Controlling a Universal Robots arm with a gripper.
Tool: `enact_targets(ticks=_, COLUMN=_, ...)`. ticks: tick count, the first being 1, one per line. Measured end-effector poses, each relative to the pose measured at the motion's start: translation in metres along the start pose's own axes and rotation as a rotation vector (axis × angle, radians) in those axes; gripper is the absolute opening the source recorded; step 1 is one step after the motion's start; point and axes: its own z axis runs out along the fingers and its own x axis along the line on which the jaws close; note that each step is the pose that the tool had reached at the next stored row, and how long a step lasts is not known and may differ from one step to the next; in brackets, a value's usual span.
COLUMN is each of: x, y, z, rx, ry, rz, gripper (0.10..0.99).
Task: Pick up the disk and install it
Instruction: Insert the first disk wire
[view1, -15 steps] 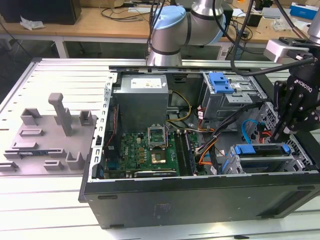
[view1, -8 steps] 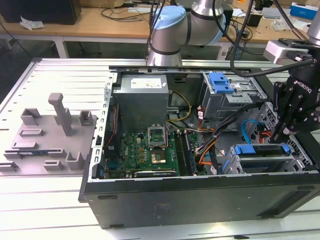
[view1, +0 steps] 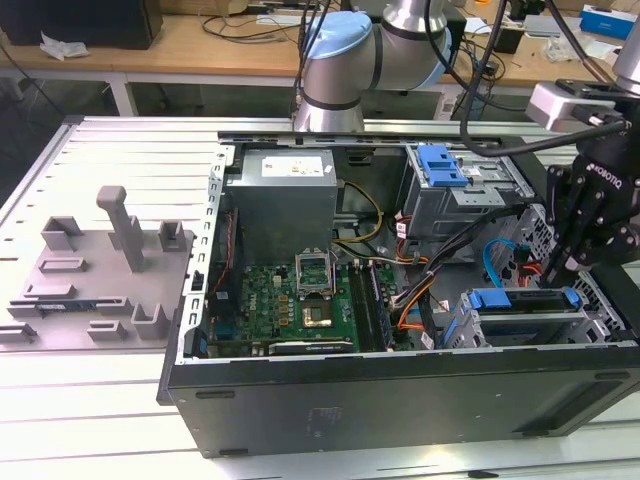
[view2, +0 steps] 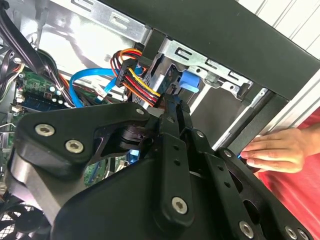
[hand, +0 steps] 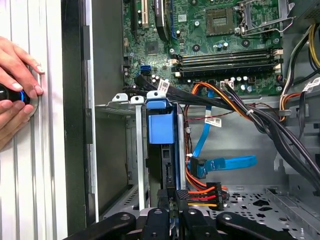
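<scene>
With gripper pinched narrow, sits just at end of disk. Could jam disk or snag cables alongside if pushed askew.

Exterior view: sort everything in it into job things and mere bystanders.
Job: disk; gripper close above it.
Bystanders: power supply; motherboard; grey fixture plate; blue cable; blue latch.

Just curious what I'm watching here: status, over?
Gripper at the drive cage, beside the disk. Disk sits in the cage. Power cable bundle close by; person's hand outside the case.
</scene>
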Motion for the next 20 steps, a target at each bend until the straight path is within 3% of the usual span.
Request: enact_targets(ticks=20, x=-0.0005, y=-0.0002, z=0.0064, rx=0.000, ry=0.0000, rz=0.000, gripper=0.169)
